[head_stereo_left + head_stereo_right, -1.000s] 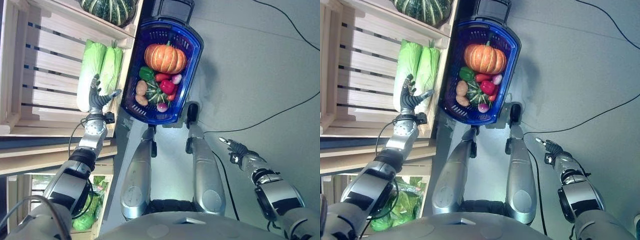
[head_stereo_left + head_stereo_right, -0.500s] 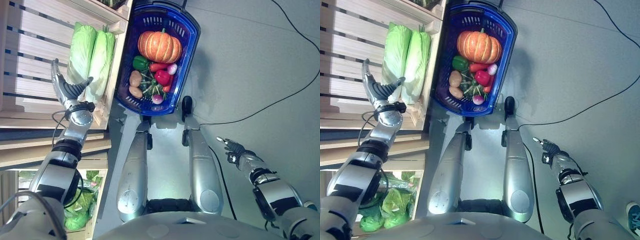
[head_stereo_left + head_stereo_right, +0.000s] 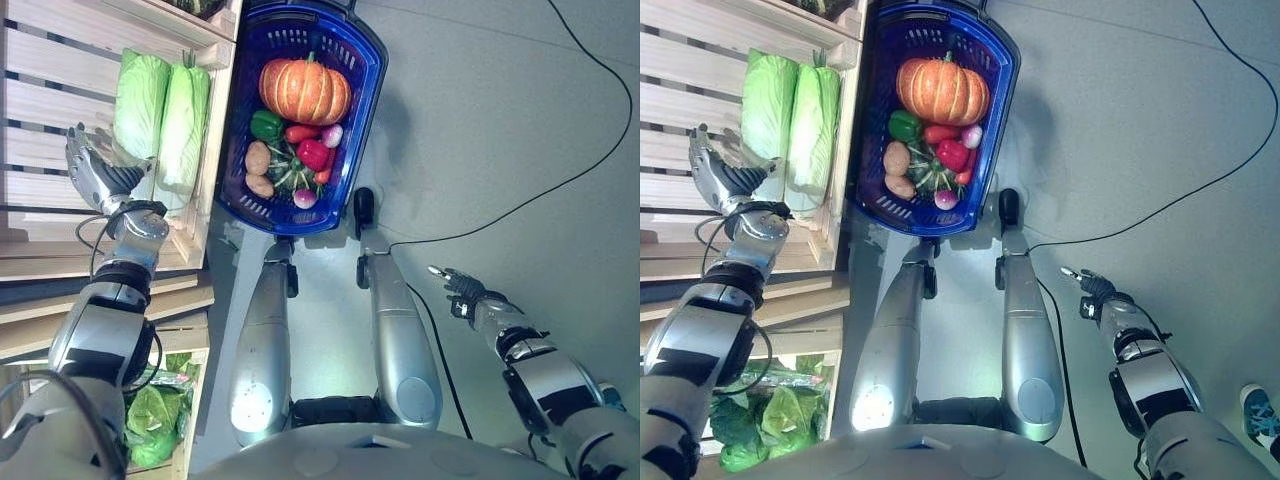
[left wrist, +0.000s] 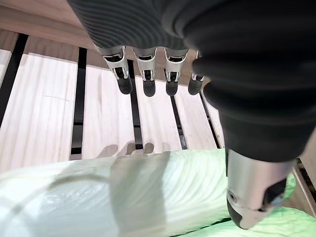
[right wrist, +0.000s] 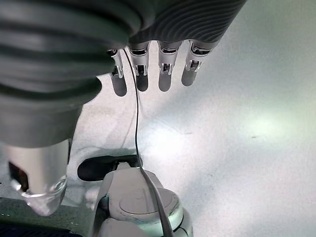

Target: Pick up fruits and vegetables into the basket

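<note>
Ribbed cabbage [image 4: 123, 197] lies on slatted wooden shelf [image 4: 44, 113].

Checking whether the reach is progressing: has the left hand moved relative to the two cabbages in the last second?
Yes. The left hand has shifted off the cabbages toward the robot's left, now beside them over the wooden slats, fingers open.

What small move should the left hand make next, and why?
Probably lower the left hand onto the nearer cabbage and curl round it. The hand is open above the wooden slats, with the cabbage between fingers and thumb, not yet held, and the basket is close by.
</note>
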